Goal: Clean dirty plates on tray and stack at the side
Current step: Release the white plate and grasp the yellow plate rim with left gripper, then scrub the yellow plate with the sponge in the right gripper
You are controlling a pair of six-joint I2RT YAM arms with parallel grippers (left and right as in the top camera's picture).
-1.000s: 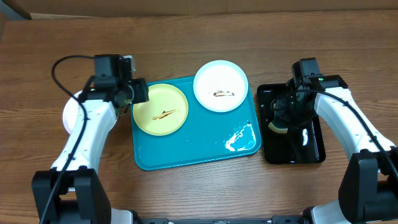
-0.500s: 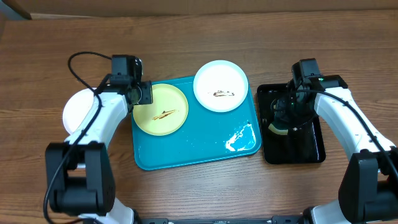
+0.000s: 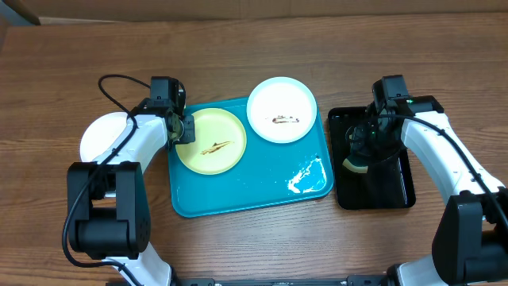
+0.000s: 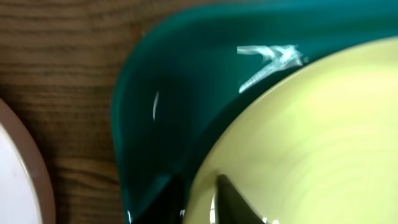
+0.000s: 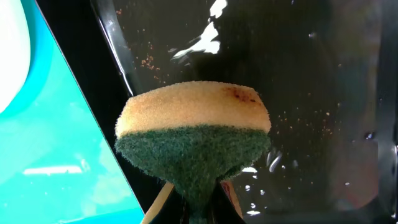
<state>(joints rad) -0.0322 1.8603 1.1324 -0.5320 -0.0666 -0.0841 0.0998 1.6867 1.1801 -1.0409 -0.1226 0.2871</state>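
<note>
The turquoise tray (image 3: 238, 191) holds a pale yellow-green plate (image 3: 211, 141) with a brown smear and a white plate (image 3: 281, 109) with a dark smear. A third white plate (image 3: 97, 137) lies on the table left of the tray. My left gripper (image 3: 185, 127) is closing on the left rim of the yellow-green plate (image 4: 311, 143), one finger above the rim and one below. My right gripper (image 3: 367, 151) is over the black tray (image 3: 397, 191), shut on a yellow and green sponge (image 5: 194, 137).
A foamy wet patch (image 3: 305, 176) lies in the tray's right front corner. The black tray (image 5: 311, 74) is wet with specks. Bare wooden table (image 3: 238, 48) surrounds both trays. The left arm's cable (image 3: 111, 83) loops above the left plate.
My left gripper has come down to the yellow-green plate's rim and is closing on it; the plate has shifted slightly right. The right arm has barely moved.
</note>
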